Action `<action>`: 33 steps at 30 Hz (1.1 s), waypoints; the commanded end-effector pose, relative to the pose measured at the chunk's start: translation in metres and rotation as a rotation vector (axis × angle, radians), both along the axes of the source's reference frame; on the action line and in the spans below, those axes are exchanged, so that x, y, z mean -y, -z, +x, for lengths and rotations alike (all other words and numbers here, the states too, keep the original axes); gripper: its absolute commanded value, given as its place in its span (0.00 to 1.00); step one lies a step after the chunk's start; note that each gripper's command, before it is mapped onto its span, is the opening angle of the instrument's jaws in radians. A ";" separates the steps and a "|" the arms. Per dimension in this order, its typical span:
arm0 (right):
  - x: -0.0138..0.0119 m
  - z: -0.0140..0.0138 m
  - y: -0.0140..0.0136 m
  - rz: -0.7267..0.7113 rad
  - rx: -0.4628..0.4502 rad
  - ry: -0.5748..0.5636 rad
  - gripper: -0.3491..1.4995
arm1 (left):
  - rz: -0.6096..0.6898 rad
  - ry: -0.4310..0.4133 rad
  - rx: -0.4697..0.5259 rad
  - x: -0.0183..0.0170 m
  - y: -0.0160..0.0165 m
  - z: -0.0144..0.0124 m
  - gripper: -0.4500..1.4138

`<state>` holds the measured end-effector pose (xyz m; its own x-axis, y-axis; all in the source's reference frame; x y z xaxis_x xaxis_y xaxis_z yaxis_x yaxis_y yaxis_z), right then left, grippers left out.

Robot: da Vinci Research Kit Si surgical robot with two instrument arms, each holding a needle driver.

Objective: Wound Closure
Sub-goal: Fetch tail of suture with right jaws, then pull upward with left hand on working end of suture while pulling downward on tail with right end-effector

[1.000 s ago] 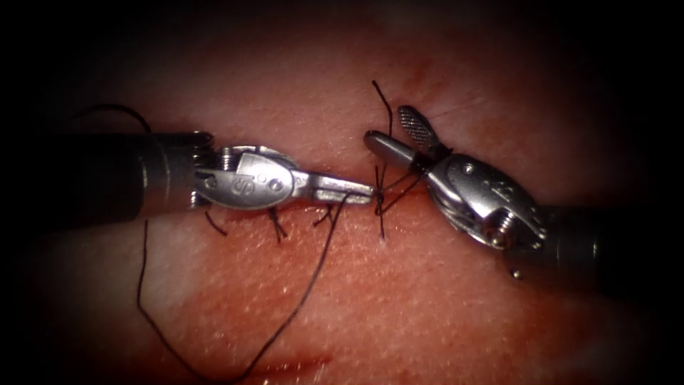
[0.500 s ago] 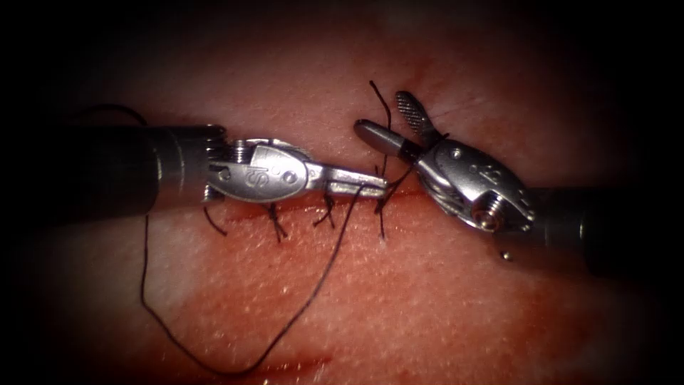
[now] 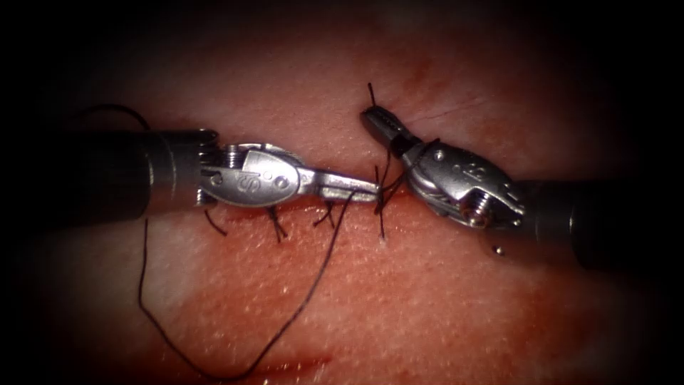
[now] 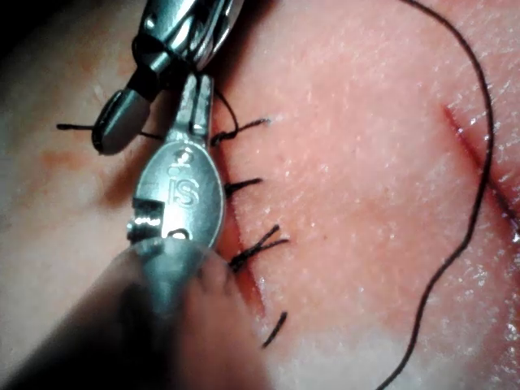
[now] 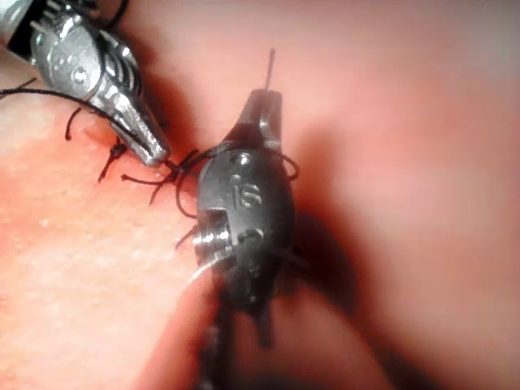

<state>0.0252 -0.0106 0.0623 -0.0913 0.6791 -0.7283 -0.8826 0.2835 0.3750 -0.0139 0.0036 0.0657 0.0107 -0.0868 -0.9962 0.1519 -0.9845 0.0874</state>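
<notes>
The cut [image 3: 299, 207] runs across the tissue [image 3: 399, 299] with several knotted stitches [image 3: 274, 224] along it. My left tool [image 3: 362, 189] lies along the cut from the left, jaws shut on the dark thread [image 3: 313, 285] right at the newest stitch [image 3: 381, 203]. From there the long thread hangs in a wide loop toward the near edge. My right tool [image 3: 377, 121] comes in from the right, jaws shut on the short thread end [image 3: 370, 89] just beyond the cut. Thread is looped around its neck [image 3: 400, 151]. In the right wrist view the short end [image 5: 270, 61] sticks out past the right tool's tips [image 5: 262, 110].
A second cut lies in the tissue near the front edge. Cut thread tails [image 4: 252, 248] stand out from the older stitches beside the left tool [image 4: 195, 106]. The long thread [image 4: 479, 162] curves over the tissue on the near side.
The right tool's jaws were wide open around the short thread end and have closed on it. The left tool has shifted slightly right, still holding the thread.
</notes>
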 end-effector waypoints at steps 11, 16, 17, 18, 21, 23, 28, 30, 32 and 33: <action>0.0026 -0.0006 0.0018 -0.072 0.002 0.010 0.00 | 0.033 0.050 -0.031 -0.0047 -0.0009 0.0028 0.00; 0.0042 -0.0003 0.0023 -0.096 -0.008 0.029 0.00 | 0.047 0.095 -0.074 -0.0080 -0.0030 0.0037 0.00; 0.0046 -0.0003 0.0023 -0.103 -0.003 0.032 0.00 | 0.050 0.110 -0.079 -0.0089 -0.0038 0.0039 0.00; 0.0050 -0.0002 0.0024 -0.107 -0.005 0.031 0.00 | 0.047 0.119 -0.082 -0.0096 -0.0044 0.0040 0.00; 0.0060 -0.0002 0.0023 -0.118 -0.003 0.046 0.00 | 0.069 0.151 -0.089 -0.0117 -0.0063 0.0043 0.00; 0.0068 -0.0003 0.0022 -0.121 0.002 0.058 0.00 | 0.088 0.176 -0.091 -0.0136 -0.0082 0.0046 0.00; 0.0081 -0.0005 0.0021 -0.123 0.010 0.083 0.00 | 0.132 0.225 -0.082 -0.0168 -0.0117 0.0052 0.00; 0.0087 -0.0005 0.0021 -0.126 0.011 0.091 0.00 | 0.145 0.238 -0.083 -0.0178 -0.0130 0.0055 0.00; 0.0092 -0.0006 0.0022 -0.128 0.013 0.098 0.00 | 0.160 0.247 -0.083 -0.0186 -0.0140 0.0057 0.00; 0.0096 -0.0006 0.0023 -0.129 0.014 0.101 0.00 | 0.164 0.257 -0.082 -0.0191 -0.0145 0.0058 0.00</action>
<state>0.0239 -0.0201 0.0597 -0.0157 0.5838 -0.8118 -0.8514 0.4179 0.3170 -0.0076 0.0225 0.0802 -0.0716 0.0934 -0.9931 -0.1113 -0.9901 -0.0851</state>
